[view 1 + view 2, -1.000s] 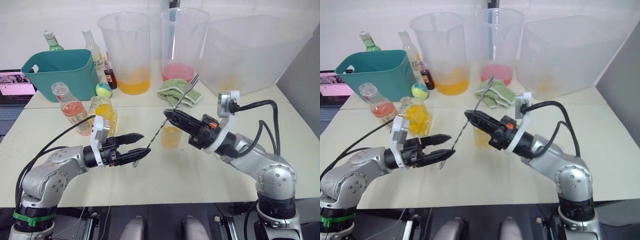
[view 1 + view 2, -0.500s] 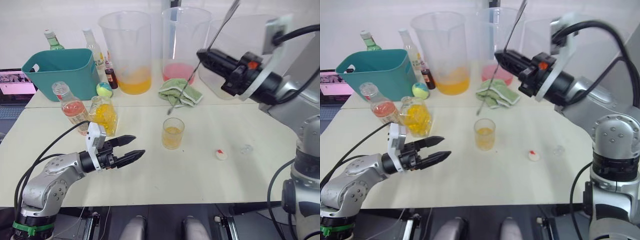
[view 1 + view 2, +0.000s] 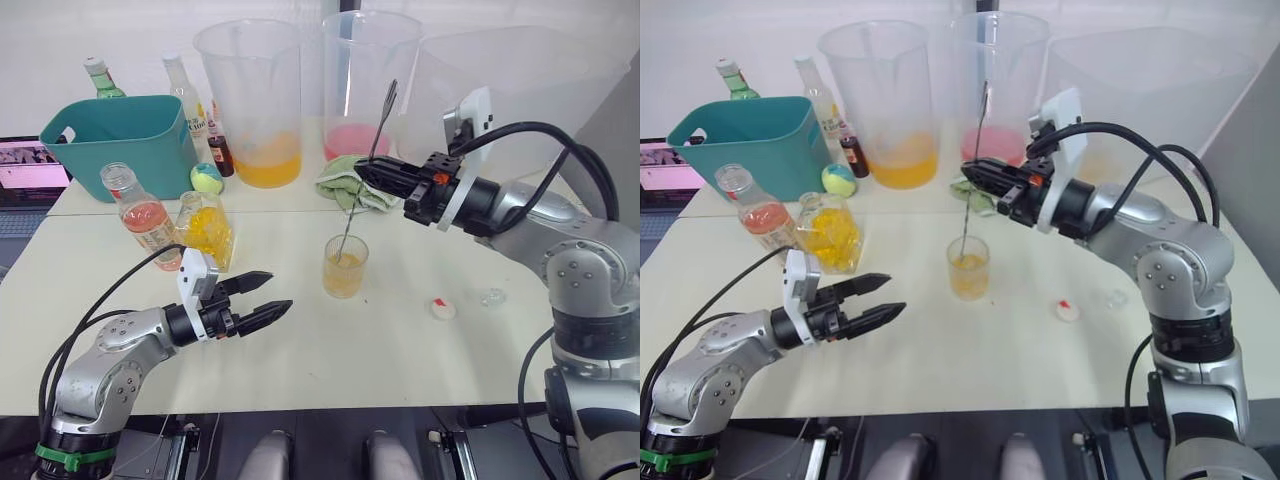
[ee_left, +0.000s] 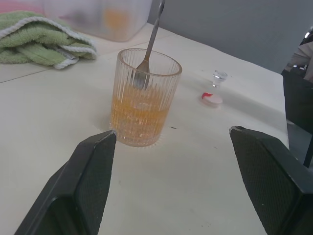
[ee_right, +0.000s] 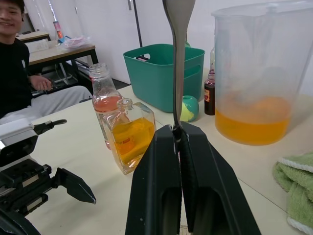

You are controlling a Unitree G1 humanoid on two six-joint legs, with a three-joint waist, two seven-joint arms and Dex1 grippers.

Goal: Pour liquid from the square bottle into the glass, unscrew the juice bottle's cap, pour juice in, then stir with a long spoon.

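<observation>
Pale tabletop [image 3: 480,380] is pretty cluttered along the back, big plastic pitchers [image 3: 250,100], a teal bin [image 3: 120,135] and a green towel [image 3: 345,185], but the middle is where I'm working. Right gripper [image 3: 365,172] is pinched tight on the long spoon [image 3: 362,175], gripping it partway up the shaft so the handle sticks up past the fingers and the bowl end hangs down into the glass [image 3: 345,266]. In the left wrist view the tip sits inside the rim, at about the surface of the orange drink, so I'd say we're just at the start of the stir step.

The right arm reaches in from the side, forearm roughly level, gripper above and behind the glass, which is why the spoon tilts.

Left gripper [image 3: 268,296] hangs some way above the table, to the left and a little in front of the glass, near but not touching, fingers spread wide and holding nothing. Probably parked there to keep out of the way.

Square bottle [image 3: 207,228] with yellow liquid and the juice bottle [image 3: 140,215], open-topped, stand side by side to the left of the glass. The cap [image 3: 441,308] lies on the table to its right.
</observation>
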